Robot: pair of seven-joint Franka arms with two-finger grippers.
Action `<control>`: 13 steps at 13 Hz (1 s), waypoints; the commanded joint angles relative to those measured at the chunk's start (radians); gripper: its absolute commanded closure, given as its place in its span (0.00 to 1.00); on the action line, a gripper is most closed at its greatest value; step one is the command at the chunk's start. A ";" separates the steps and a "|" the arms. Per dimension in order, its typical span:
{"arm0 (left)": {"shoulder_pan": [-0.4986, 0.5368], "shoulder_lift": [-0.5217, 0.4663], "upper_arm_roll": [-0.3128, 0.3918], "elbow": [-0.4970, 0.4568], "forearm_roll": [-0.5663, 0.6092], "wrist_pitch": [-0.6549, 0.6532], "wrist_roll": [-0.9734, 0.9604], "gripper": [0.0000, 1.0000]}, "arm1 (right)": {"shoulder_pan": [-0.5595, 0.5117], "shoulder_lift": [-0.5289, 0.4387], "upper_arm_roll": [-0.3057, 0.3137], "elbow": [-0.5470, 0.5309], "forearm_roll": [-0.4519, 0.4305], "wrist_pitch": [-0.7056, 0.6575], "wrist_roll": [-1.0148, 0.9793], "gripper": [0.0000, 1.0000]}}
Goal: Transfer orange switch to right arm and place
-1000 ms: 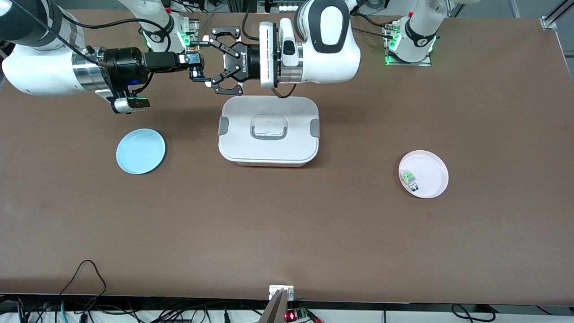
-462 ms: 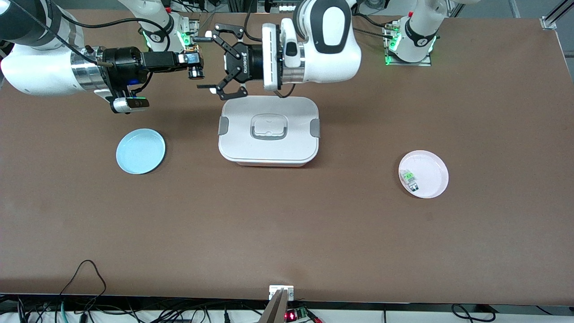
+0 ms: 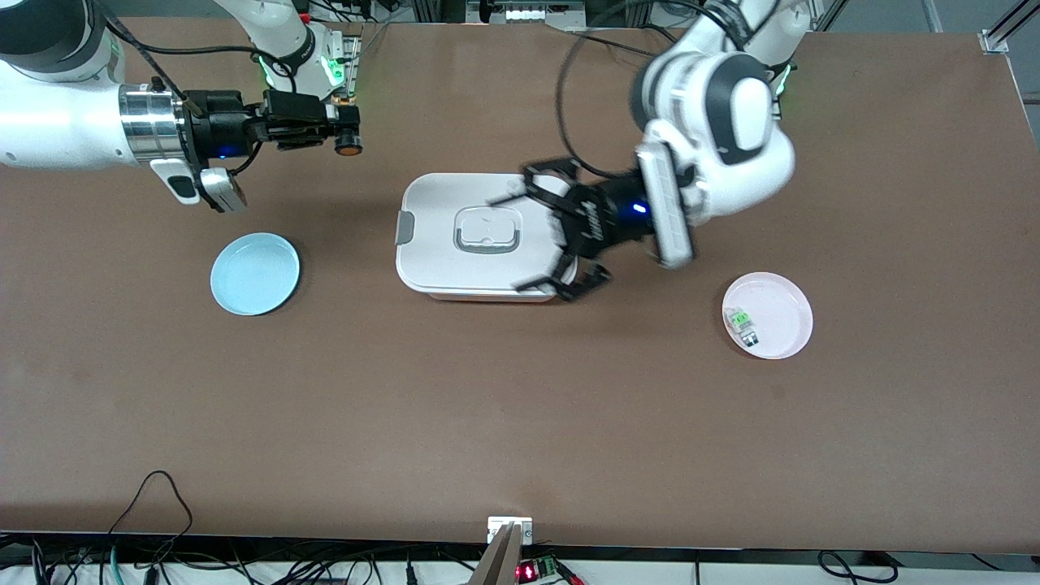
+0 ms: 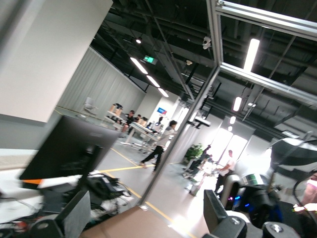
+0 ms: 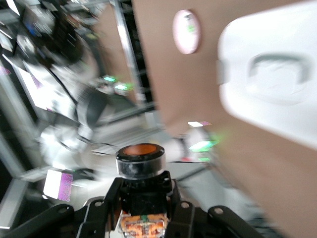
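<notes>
My right gripper (image 3: 348,140) is shut on the orange switch (image 3: 350,147) and holds it in the air over the table between the right arm's base and the white box. In the right wrist view the switch (image 5: 141,166) sits between the black fingers (image 5: 101,208), its orange face pointing away from the wrist. My left gripper (image 3: 512,242) is open and empty, hovering over the white box's end toward the left arm. The left wrist view shows its fingers (image 4: 74,218) spread wide apart with nothing between them.
A white lidded box (image 3: 431,244) stands mid-table. A blue plate (image 3: 254,273) lies toward the right arm's end. A pink plate (image 3: 780,309) holding a small clear-grey part with a green label (image 3: 742,321) lies toward the left arm's end.
The left gripper has drawn away from the switch and swung over the white box toward its own end. The right gripper has kept the switch and shifted slightly.
</notes>
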 commanded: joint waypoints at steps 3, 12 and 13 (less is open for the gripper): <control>0.313 -0.069 -0.013 -0.148 0.173 -0.110 0.012 0.00 | -0.013 0.090 -0.010 0.138 -0.563 -0.031 -0.458 1.00; 0.699 -0.014 0.033 -0.147 0.929 -0.112 0.012 0.00 | -0.039 0.111 -0.140 -0.205 -0.934 0.485 -1.317 1.00; 0.705 -0.018 0.055 -0.139 1.008 -0.116 0.010 0.00 | -0.039 0.133 -0.160 -0.262 -0.934 0.593 -1.391 1.00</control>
